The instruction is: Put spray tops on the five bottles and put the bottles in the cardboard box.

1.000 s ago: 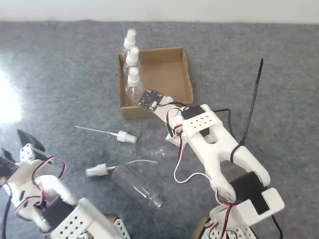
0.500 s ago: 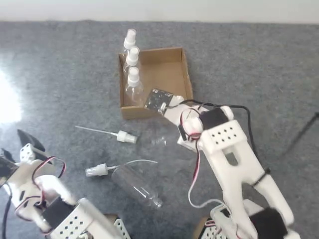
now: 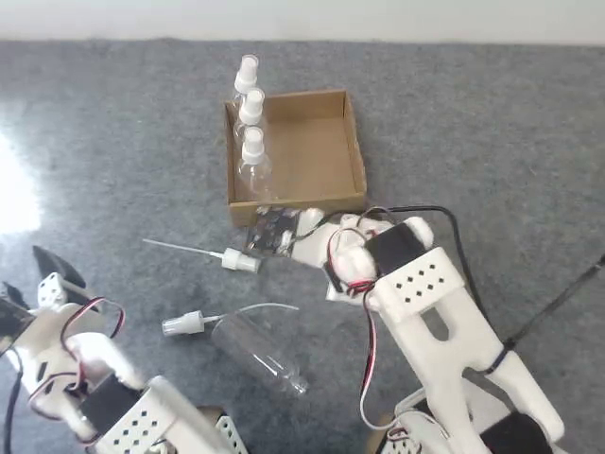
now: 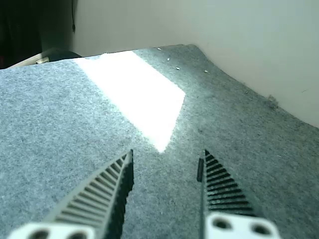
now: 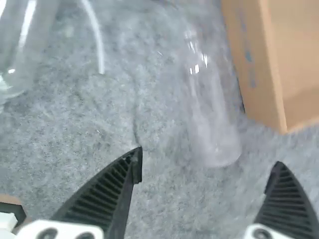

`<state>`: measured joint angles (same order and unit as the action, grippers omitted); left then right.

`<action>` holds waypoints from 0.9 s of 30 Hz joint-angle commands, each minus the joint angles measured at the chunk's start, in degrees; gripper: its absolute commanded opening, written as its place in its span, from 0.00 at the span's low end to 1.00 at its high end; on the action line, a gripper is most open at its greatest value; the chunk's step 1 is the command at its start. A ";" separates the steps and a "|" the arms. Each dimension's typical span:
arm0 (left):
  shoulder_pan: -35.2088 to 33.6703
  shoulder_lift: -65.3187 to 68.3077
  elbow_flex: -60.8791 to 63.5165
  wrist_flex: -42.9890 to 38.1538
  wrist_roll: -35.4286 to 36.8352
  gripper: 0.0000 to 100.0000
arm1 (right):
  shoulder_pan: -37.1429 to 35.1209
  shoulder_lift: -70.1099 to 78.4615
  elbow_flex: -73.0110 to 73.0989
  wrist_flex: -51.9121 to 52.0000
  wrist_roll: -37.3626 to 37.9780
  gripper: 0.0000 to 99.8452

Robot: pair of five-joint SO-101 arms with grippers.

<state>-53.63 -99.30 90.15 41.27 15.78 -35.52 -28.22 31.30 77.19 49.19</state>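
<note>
Three bottles with spray tops [image 3: 252, 151] stand along one wall of the cardboard box [image 3: 326, 142]. A clear open bottle [image 5: 208, 107] lies on the carpet just in front of the box, and my right gripper [image 5: 207, 162] hangs open low over it, one finger on each side. From above, the right gripper [image 3: 282, 244] sits by the box's front wall. A second clear bottle [image 3: 257, 351] lies nearer the arms. Two loose spray tops [image 3: 238, 260] [image 3: 183, 324] with long tubes lie beside it. My left gripper [image 4: 167, 167] is open over bare carpet, with nothing between its fingers.
The box's front wall [image 5: 256, 64] stands close beside the lying bottle. The second bottle's end [image 5: 17, 50] and a thin tube [image 5: 97, 37] lie just beyond the right gripper. A bright sun patch [image 4: 142, 97] falls on the grey carpet ahead of the left gripper.
The right arm has opened its gripper and risen over the clear bottle lying before the box. The left arm has kept still.
</note>
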 commanded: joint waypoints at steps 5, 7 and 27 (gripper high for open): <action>0.35 -0.62 -0.22 -1.85 0.35 0.20 | -4.53 -0.66 -0.35 -1.89 3.34 0.36; 0.35 -0.62 -0.22 -1.85 0.35 0.20 | -4.62 1.98 -0.35 -3.47 3.60 0.36; 0.35 -0.62 -0.22 -1.85 0.35 0.20 | -4.35 31.60 -16.88 -4.97 8.88 0.36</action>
<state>-53.63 -99.30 90.15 41.27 15.78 -39.91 2.46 19.52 73.05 57.27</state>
